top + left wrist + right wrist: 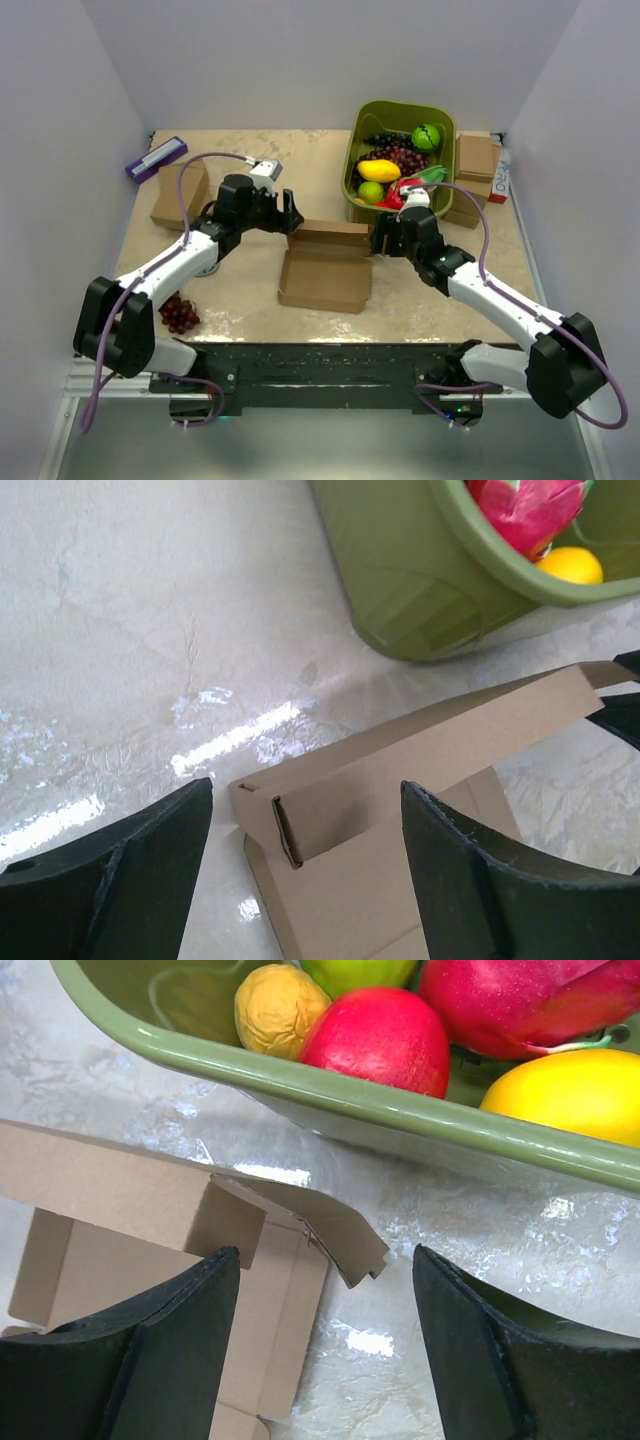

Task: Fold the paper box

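Observation:
The paper box (325,265) lies open in the middle of the table, its back wall standing up and its base flat. My left gripper (291,218) hangs open at the box's back left corner. In the left wrist view that corner (290,820) sits between the spread fingers (120,880), and nothing is held. My right gripper (379,238) is open at the back right corner. In the right wrist view a loose side flap (345,1232) sticks out between the black fingers (480,1360), untouched.
A green bin (357,150) full of fruit stands just behind the box, close to my right gripper. Smaller cardboard boxes sit at the left (180,195) and right (476,165). A purple item (156,158) lies far left, and dark grapes (180,313) lie by the left arm.

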Motion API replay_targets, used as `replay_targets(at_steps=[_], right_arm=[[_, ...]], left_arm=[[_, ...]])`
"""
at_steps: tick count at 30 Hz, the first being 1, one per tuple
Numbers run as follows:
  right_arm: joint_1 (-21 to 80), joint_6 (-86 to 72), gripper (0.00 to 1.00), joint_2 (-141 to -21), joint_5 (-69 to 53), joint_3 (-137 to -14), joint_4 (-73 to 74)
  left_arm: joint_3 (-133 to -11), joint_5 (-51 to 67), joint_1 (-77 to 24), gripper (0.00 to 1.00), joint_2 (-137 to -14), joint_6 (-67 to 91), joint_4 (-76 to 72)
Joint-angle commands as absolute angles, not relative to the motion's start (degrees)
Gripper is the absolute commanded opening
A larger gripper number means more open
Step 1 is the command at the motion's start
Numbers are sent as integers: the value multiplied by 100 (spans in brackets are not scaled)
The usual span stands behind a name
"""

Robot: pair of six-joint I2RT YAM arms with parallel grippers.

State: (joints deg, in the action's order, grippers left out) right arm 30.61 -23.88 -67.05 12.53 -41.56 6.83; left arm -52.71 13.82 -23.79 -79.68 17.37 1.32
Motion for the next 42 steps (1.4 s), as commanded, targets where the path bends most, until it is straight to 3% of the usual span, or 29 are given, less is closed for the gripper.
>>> replay_targets(at_steps=[1,8,21,30,42], right_arm=[[3041,-2127,71,-6715,1195,-4245,580],[3041,-2144,68,-6864,1143,-4236,422],[3050,-2180,63,-6952,1073,-4157,282],[3041,-2215,46,-6987,536,-4184,79],[3050,-2750,23,-7145,18,-4263,-193]], left_arm=[[-5309,1626,-2241,79,-8033,1635,123],[-5045,1758,-2110,78,-7980,1714,88],[-4816,2215,-2057,65,-8112,1898,-386],[-4773,2373,-2048,44,-8209,1960,-501],[-4720,2646,-2048,39,-8288,2083,-650]])
